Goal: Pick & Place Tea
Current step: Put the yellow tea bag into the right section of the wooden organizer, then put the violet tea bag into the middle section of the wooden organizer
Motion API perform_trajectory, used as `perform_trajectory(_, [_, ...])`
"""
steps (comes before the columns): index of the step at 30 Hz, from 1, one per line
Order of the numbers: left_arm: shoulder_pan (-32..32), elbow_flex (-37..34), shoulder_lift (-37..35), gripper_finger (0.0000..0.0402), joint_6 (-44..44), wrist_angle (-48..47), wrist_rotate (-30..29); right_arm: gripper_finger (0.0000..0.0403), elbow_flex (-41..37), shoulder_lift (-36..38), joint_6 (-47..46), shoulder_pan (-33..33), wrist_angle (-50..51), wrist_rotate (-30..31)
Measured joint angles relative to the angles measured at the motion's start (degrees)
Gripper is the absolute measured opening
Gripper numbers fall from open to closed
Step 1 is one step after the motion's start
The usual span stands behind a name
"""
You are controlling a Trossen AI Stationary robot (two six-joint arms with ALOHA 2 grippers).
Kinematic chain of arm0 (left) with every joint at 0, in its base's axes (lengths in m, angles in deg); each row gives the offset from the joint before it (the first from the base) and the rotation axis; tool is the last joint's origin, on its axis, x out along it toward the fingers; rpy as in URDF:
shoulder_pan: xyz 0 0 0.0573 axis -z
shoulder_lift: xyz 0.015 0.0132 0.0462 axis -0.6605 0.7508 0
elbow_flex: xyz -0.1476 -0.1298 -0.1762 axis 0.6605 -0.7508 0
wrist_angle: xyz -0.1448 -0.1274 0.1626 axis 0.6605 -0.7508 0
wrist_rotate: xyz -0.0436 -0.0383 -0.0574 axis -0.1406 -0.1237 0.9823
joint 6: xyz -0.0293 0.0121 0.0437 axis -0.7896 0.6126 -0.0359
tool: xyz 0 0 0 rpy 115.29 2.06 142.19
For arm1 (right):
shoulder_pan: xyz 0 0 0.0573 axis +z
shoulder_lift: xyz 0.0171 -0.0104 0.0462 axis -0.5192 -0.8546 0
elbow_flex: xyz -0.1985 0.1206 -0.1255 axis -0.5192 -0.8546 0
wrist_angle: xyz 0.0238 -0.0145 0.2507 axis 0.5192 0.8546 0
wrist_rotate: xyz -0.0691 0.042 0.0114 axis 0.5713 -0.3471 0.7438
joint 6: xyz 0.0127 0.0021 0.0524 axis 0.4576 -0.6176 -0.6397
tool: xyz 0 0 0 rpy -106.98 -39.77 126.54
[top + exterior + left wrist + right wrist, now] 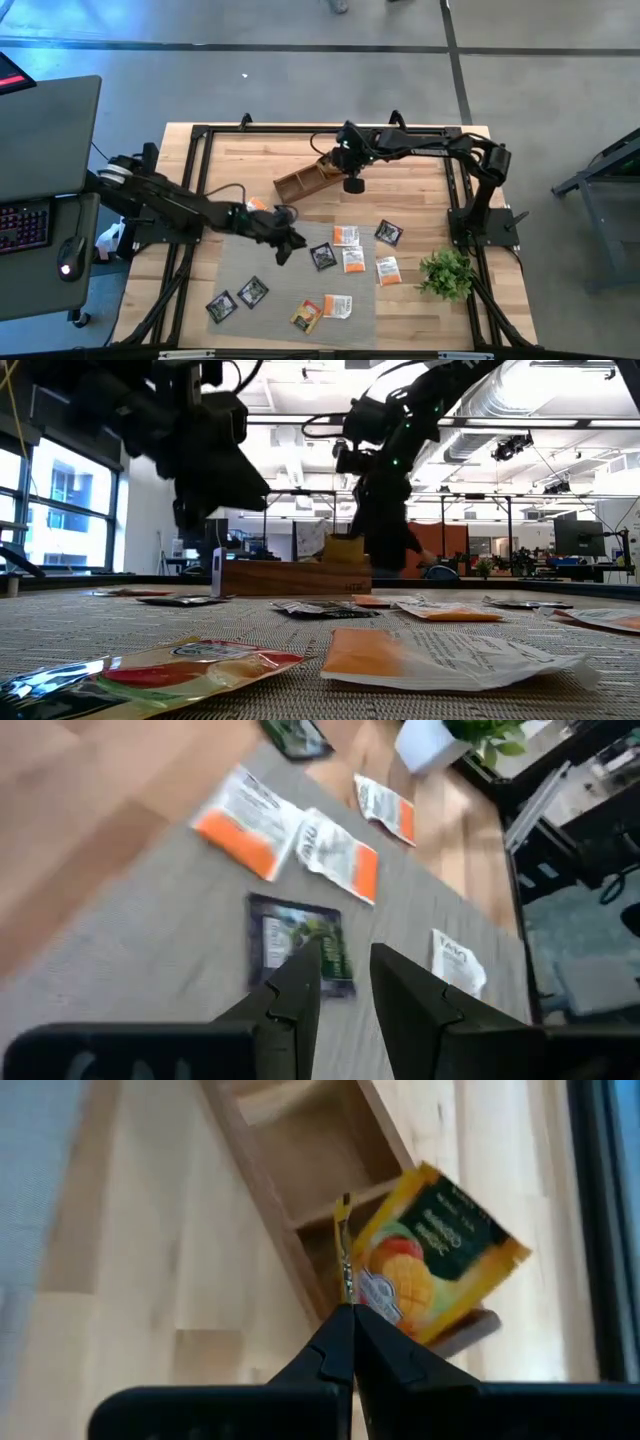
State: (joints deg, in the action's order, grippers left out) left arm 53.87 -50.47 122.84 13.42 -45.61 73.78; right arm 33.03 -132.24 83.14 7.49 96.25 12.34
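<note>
Several flat tea sachets lie on the grey mat (290,285): black ones (322,256), white ones with orange print (352,259) and a yellow one (306,316). My left gripper (290,245) (345,960) hovers open above a black sachet (290,932), touching nothing. My right gripper (352,178) (347,1318) is over the wooden box (310,178), shut on a thin sachet seen edge-on (343,1245). A yellow and black mango sachet (432,1260) leans tilted in a box compartment. My right gripper pinches the near edge of a thin sachet (345,1295) between its two shut fingers. The sachet sticks out past the fingertips, edge-on, over the box compartment (320,1240). Whether its far end touches the box cannot be told.
A small green plant in a white pot (447,272) (430,740) stands on the bare wood to the right of the mat. The black frame rails (200,135) run around the table. More sachets (245,820) (340,855) lie beyond the left gripper. A desk with a keyboard (25,225) stands at the left.
</note>
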Motion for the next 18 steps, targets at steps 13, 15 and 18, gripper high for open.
perform_trajectory(13, [-11.15,0.00,-14.78,0.0090,7.85,-13.33,0.14,0.0067,0.00,-0.07,7.72,-0.34,-5.05,7.35])
perform_trajectory(15, [-12.55,0.00,-15.35,0.0090,8.72,-13.80,0.14,0.0088,0.00,-0.07,8.69,-0.67,-6.64,7.60])
perform_trajectory(18, [-14.50,-0.01,-16.14,0.0090,9.54,-15.40,0.15,0.0116,-0.02,-0.07,9.17,-1.13,-9.59,7.65])
